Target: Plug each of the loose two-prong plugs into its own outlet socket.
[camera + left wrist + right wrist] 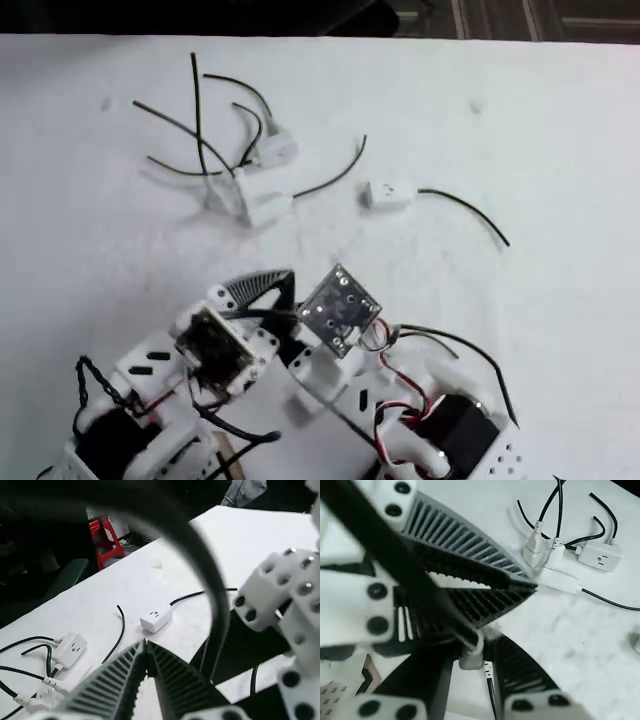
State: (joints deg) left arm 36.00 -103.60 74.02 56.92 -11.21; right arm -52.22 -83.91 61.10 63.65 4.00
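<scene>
At upper left of the high view, plugs (537,550) heaped with two outlet sockets (272,152) among crossed cords (196,110), a third socket (388,192) right of centre; left gripper (146,646) pinched shut, empty; right gripper (476,647) state indiscernible; likely hazard: snagged cords dragging neighbouring pieces on pickup.

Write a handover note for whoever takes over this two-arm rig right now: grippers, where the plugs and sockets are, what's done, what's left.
Grippers: the left gripper is shut and empty, near the arm bases. The right gripper is close beside it; I cannot tell its state.
Things: the lone socket lies mid-table with its face empty. The second socket sits in the cable tangle beside the plugs, and its face is also empty.
Done: one plug is plugged in.
Left: every loose plug.
</scene>
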